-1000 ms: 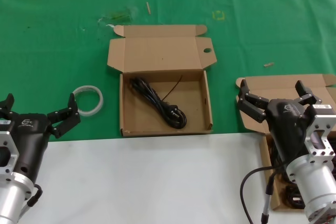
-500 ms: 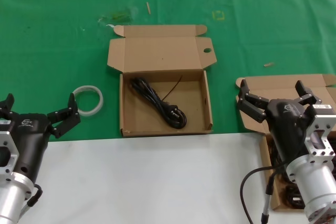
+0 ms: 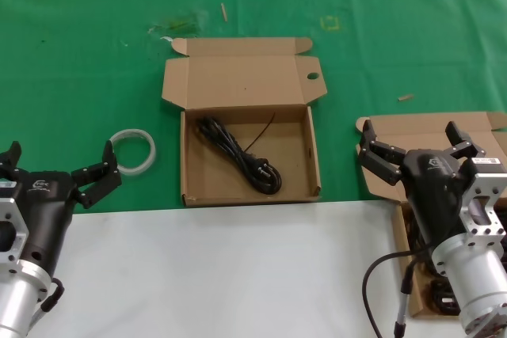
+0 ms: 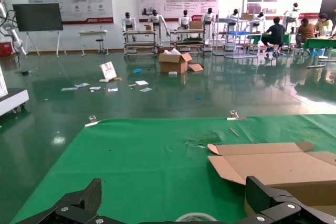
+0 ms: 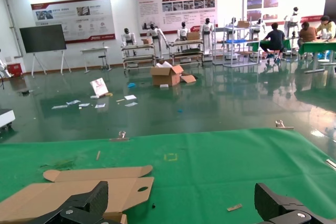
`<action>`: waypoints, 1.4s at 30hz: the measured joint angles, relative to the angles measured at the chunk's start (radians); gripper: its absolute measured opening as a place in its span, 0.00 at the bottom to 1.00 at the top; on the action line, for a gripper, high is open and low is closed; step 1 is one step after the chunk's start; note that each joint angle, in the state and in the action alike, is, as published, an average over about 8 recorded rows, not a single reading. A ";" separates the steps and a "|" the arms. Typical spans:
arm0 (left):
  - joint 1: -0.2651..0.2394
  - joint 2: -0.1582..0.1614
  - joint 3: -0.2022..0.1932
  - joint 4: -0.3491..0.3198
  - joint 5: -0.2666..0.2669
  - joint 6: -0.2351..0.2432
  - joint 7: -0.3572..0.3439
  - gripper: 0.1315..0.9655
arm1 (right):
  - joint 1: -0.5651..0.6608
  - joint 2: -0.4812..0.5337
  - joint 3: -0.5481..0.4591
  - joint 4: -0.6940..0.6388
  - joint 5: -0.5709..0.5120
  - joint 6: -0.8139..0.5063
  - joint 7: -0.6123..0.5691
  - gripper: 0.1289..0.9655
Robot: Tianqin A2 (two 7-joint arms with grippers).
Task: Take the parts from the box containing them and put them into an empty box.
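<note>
A: Right gripper (image 3: 417, 148) first: fingers (image 3: 379, 154) spread wide, nothing between them, hanging above the box containing the parts (image 3: 420, 128) at the right edge of the table. Probably poised there to reach down for another pick.

B: Same spread on the left gripper (image 3: 57, 173)? Fingers (image 3: 97, 175) apart, empty, parked low at the near left, just beside the tape ring (image 3: 132, 150). Looks idle, kept clear of the centre.

A: Agreed. Moving outward: the parts (image 3: 432, 294) still to be moved only glimpsed, dark coils low in the right box, mostly hidden behind the right arm. Lid folded back, so access open from above.

B: And the empty box (image 3: 249, 120) no longer quite empty: one cord bundle (image 3: 240, 154) lying diagonally on its floor, near the middle of the green cloth (image 3: 79, 61). Lid flap with the round hole (image 3: 313, 77) standing open at the back.

A: Sensible layout: target central, within reach of either arm. Source on the right, hence the right arm waiting there.
</note>
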 joint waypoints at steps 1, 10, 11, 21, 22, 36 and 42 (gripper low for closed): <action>0.000 0.000 0.000 0.000 0.000 0.000 0.000 1.00 | 0.000 0.000 0.000 0.000 0.000 0.000 0.000 1.00; 0.000 0.000 0.000 0.000 0.000 0.000 0.000 1.00 | 0.000 0.000 0.000 0.000 0.000 0.000 0.000 1.00; 0.000 0.000 0.000 0.000 0.000 0.000 0.000 1.00 | 0.000 0.000 0.000 0.000 0.000 0.000 0.000 1.00; 0.000 0.000 0.000 0.000 0.000 0.000 0.000 1.00 | 0.000 0.000 0.000 0.000 0.000 0.000 0.000 1.00; 0.000 0.000 0.000 0.000 0.000 0.000 0.000 1.00 | 0.000 0.000 0.000 0.000 0.000 0.000 0.000 1.00; 0.000 0.000 0.000 0.000 0.000 0.000 0.000 1.00 | 0.000 0.000 0.000 0.000 0.000 0.000 0.000 1.00; 0.000 0.000 0.000 0.000 0.000 0.000 0.000 1.00 | 0.000 0.000 0.000 0.000 0.000 0.000 0.000 1.00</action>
